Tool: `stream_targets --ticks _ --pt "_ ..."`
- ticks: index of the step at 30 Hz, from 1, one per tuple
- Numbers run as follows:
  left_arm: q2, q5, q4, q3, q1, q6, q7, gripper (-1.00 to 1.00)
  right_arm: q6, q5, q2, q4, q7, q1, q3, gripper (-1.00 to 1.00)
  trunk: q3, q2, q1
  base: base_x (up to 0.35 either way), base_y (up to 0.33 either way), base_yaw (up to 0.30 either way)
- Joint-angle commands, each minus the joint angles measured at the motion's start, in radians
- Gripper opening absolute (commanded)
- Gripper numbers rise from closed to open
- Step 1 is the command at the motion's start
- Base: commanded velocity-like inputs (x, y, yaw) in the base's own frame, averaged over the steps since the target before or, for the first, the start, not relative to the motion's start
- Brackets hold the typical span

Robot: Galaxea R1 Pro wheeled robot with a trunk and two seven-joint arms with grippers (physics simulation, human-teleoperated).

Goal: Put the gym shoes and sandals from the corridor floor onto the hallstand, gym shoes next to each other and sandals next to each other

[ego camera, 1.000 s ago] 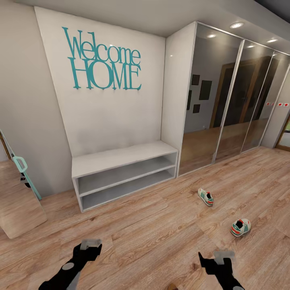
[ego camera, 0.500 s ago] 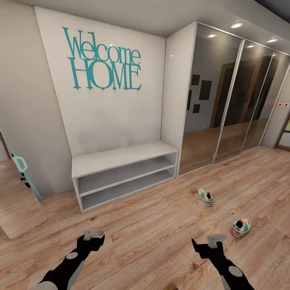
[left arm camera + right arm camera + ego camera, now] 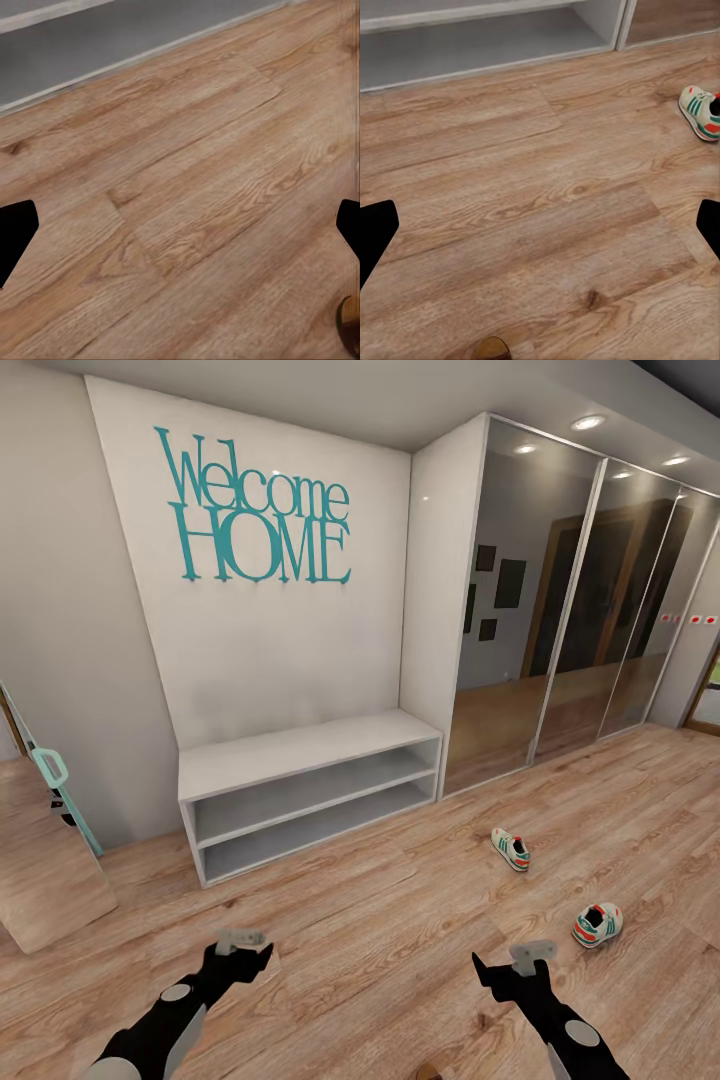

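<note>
Two gym shoes lie apart on the corridor floor (image 3: pixel 400 920): one (image 3: pixel 511 849) near the mirrored wardrobe, the other (image 3: pixel 597 924) closer to me on the right. One gym shoe (image 3: pixel 701 111) also shows in the right wrist view. A small brown rounded edge (image 3: pixel 428 1072) peeks in by my base, perhaps a sandal; too little shows to tell. The hallstand is in view ahead. My left gripper (image 3: pixel 247 948) and right gripper (image 3: pixel 508 960) hover low over bare planks, both open and empty. Their fingertips (image 3: pixel 15 232) (image 3: pixel 375 232) stand wide apart.
A white two-slot bench (image 3: pixel 300 755) with a tall back bearing teal "Welcome HOME" letters (image 3: pixel 255 510) stands ahead against the wall. Mirrored wardrobe doors (image 3: pixel 560 620) run along the right. A leaning mirror with a teal frame (image 3: pixel 55 830) stands at the left.
Both arms have reached forward over the floor, and the two grippers now sit farther from my base and slightly closer together. The shoes and the view have not shifted.
</note>
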Motion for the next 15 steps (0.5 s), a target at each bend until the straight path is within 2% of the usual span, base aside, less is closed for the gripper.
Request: stream_targets --ticks 1,15 --pt "-0.001 -0.001 0.001 0.002 0.0 -0.004 -0.009 1.0 -0.003 -0.001 0.0 0.001 0.003 -0.001 0.0 1.0 -0.001 -0.001 0.0 0.0 0.0 0.0" --pt "0.004 0.004 -0.003 0.001 -0.001 -0.005 -0.039 1.0 0.0 -0.001 -0.002 0.003 0.002 -0.001 -0.004 1.0 -0.001 -0.001 0.0 0.0 0.0 0.0"
